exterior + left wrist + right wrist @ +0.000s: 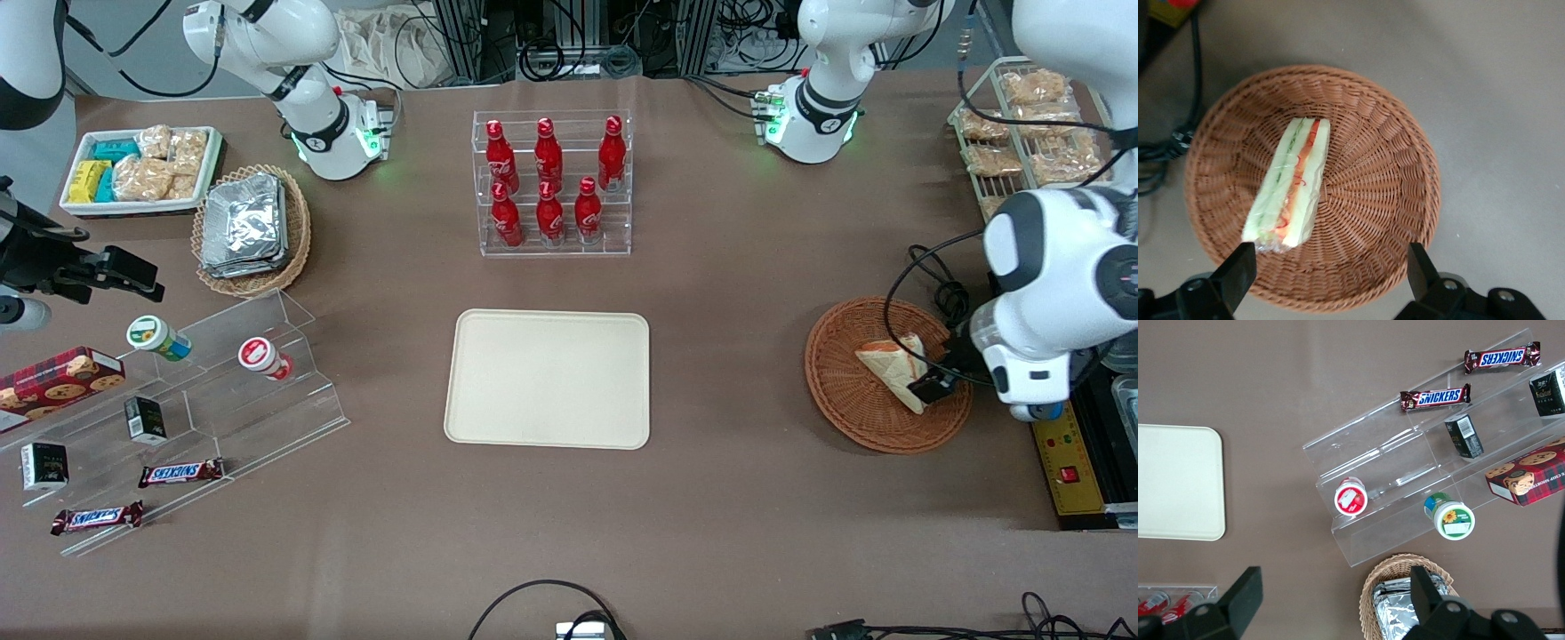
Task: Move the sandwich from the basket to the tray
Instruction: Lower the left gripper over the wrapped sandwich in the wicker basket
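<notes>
The sandwich [892, 367] lies in the reddish-brown wicker basket [853, 413] toward the working arm's end of the table. In the left wrist view the sandwich [1290, 187] shows its red and green filling edge, wrapped in clear film, inside the basket [1385, 153]. My left gripper [933, 384] hovers over the basket, open and empty [1331, 270]. One of its fingers [1238, 267] is close to the sandwich's end; the other is out by the basket's rim. The cream-beige tray [548, 378] lies bare at the table's middle.
A clear rack of red bottles [553, 182] stands farther from the camera than the tray. A tan basket of foil packs [249, 227], a white snack bin [138, 169] and acrylic steps [204, 391] lie toward the parked arm's end. Black cables [942, 293] and a wire snack rack [1022, 124] are near the basket.
</notes>
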`<state>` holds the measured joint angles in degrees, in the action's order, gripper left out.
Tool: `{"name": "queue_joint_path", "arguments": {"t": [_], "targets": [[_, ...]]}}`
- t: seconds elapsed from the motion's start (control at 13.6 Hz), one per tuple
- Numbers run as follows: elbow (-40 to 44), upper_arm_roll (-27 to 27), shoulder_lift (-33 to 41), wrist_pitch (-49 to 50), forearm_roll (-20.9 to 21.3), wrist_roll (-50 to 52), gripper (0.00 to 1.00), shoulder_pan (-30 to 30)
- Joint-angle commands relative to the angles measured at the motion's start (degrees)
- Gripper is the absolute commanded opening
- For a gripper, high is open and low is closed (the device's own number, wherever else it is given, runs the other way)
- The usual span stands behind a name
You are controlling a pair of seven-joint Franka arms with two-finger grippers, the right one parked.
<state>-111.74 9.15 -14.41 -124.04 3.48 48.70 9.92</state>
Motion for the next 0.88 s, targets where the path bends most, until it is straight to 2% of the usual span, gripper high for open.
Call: {"name": "queue_joint_path", "arguments": {"t": [0.0, 0.29, 0.59, 0.81], "targets": [[-7.6, 0.4, 1.5, -7.5, -0.3, 2.2, 1.0, 1.9], [-11.1, 0.4, 0.2, -11.1, 0.1, 1.5, 1.0, 5.2], [-13.9, 0.4, -1.2, -15.4, 0.4, 1.2, 1.0, 5.4], [-14.0, 0.6, -1.5, -14.6, 0.5, -0.6, 1.0, 5.2]]}}
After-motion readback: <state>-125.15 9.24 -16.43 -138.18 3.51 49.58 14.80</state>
